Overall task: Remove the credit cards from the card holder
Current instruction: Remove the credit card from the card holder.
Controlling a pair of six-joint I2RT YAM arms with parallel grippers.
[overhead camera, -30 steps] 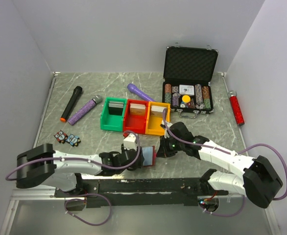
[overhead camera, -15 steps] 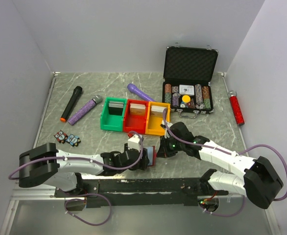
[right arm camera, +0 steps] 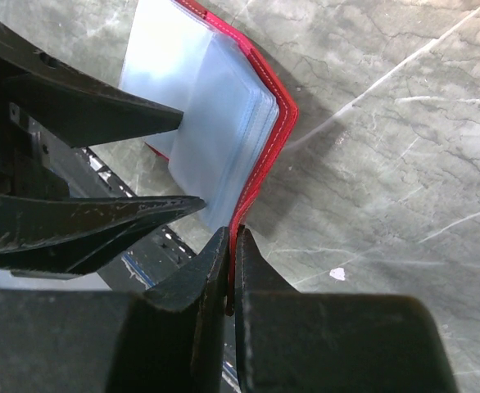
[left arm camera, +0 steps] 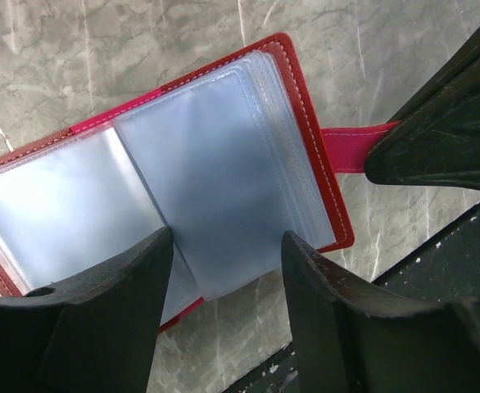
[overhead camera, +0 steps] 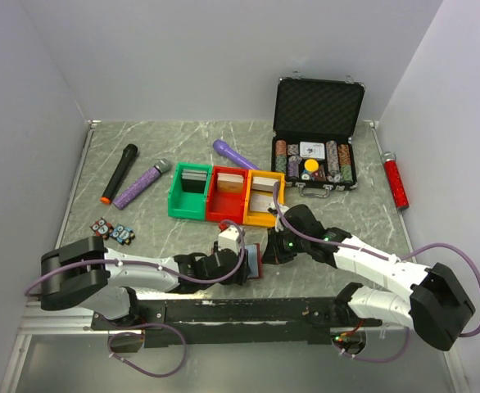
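The card holder [overhead camera: 251,260] is open near the table's front edge, red with pale grey-blue sleeves. My right gripper [overhead camera: 266,252] is shut on its red snap tab [left arm camera: 350,147] and holds that side raised; the jaws pinch the red edge in the right wrist view [right arm camera: 233,246]. My left gripper [overhead camera: 234,267] is open and empty. Its fingertips straddle the near edge of the fanned sleeves [left arm camera: 215,172] just above them, in the left wrist view [left arm camera: 224,246]. No card shows plainly in the sleeves [right arm camera: 215,106].
Green [overhead camera: 187,196], red [overhead camera: 227,198] and yellow [overhead camera: 262,201] bins hold cards behind the holder. An open poker chip case [overhead camera: 315,155] stands back right. Microphones [overhead camera: 120,173] [overhead camera: 142,182] [overhead camera: 233,154], a red cylinder [overhead camera: 396,182], small toys [overhead camera: 113,232] and the black base rail [overhead camera: 240,309] are around.
My left gripper has moved right and closer over the open card holder. The right gripper has kept its hold on the tab and barely moved.
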